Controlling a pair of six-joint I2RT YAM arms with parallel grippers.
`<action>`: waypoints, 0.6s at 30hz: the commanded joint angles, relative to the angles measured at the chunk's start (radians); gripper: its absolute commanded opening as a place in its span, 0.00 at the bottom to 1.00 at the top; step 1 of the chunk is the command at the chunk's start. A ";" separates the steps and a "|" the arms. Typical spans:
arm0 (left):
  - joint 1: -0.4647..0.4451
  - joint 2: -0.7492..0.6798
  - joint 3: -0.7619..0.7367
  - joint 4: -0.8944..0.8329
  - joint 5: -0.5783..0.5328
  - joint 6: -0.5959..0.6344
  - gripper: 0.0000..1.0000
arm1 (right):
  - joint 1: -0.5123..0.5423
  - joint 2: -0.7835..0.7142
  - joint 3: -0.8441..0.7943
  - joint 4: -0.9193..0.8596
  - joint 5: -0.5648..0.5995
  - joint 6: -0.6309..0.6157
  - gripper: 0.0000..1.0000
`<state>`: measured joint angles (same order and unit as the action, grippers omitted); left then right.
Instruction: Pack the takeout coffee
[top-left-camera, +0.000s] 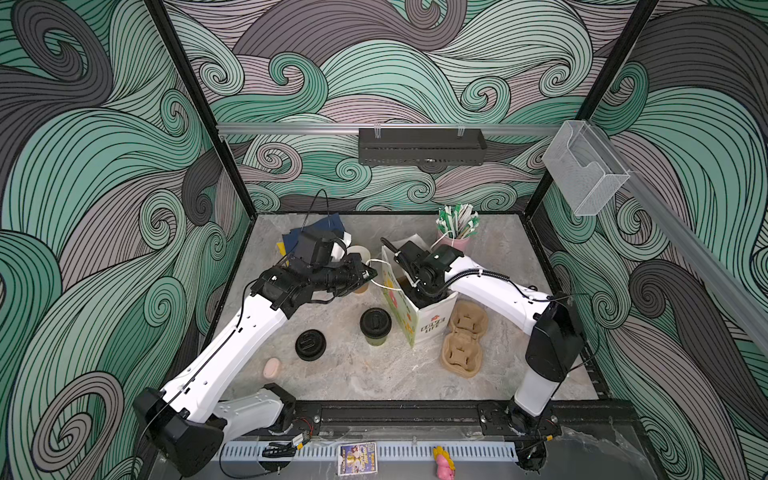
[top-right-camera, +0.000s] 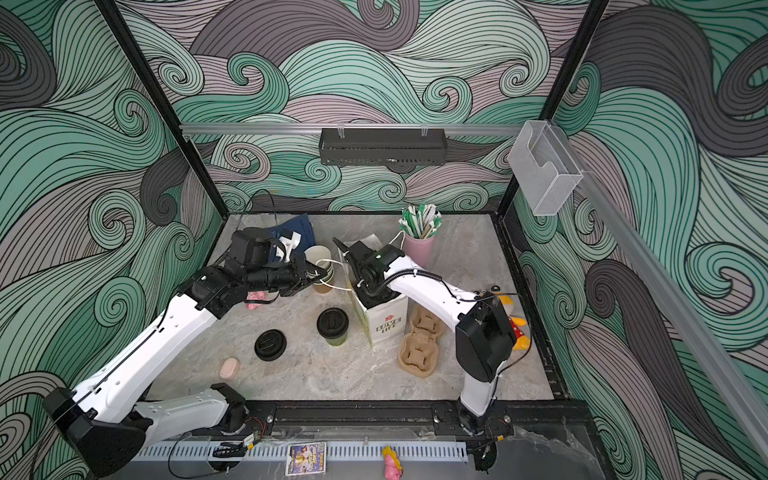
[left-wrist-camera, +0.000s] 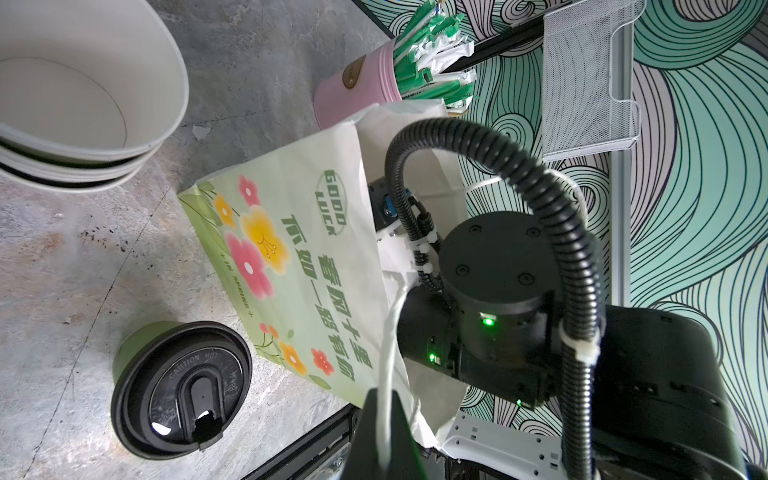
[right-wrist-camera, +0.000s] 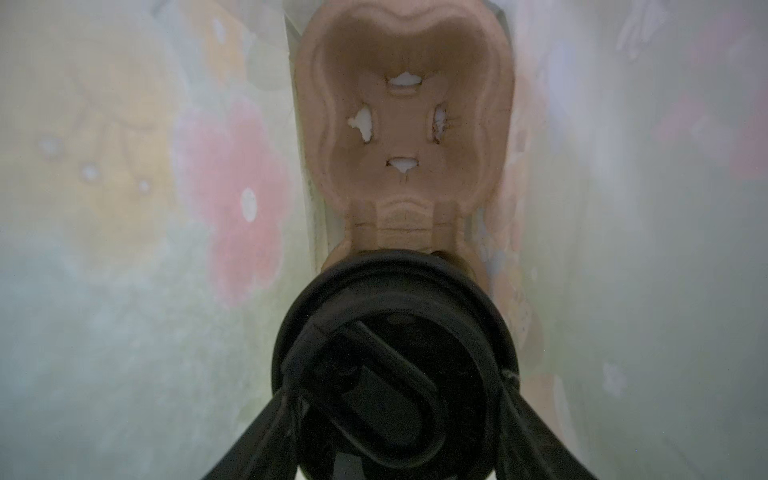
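— Cups first: what's hidden?
— Only the black lid of the bagged cup (right-wrist-camera: 395, 361) shows, deep in the bag (top-left-camera: 432, 320), over one end of a carrier (right-wrist-camera: 405, 124); whether it sits in a pocket, I can't tell. Fingers of the right gripper (right-wrist-camera: 397, 390) clasp that lid from both sides, spread wide; in both top views the bag hides them.
— And the other?
— Lidded and upright, the table cup (top-left-camera: 375, 326) stands near the bag's flowered side, apart from it.
— What of the left gripper (top-left-camera: 368, 272)?
— Pinched tight on the bag's white handle (left-wrist-camera: 390, 332).
— Room?
— Bag walls crowd the right gripper; bare tabletop (top-left-camera: 374, 374) lies in front of the bag. A spare carrier (top-left-camera: 463, 338) sits just beside the bag.
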<state>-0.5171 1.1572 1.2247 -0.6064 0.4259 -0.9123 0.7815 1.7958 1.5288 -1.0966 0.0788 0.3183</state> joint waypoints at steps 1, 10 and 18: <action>0.007 0.004 0.042 0.006 -0.016 0.004 0.00 | -0.002 0.151 -0.128 -0.152 0.018 0.008 0.59; 0.008 0.000 0.040 0.005 -0.018 0.006 0.00 | -0.005 0.163 -0.160 -0.152 0.029 0.009 0.58; 0.009 -0.005 0.037 0.000 -0.016 0.009 0.00 | -0.016 0.177 -0.170 -0.152 0.033 -0.004 0.58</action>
<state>-0.5171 1.1572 1.2282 -0.6064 0.4255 -0.9123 0.7815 1.7985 1.5150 -1.0733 0.0902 0.3183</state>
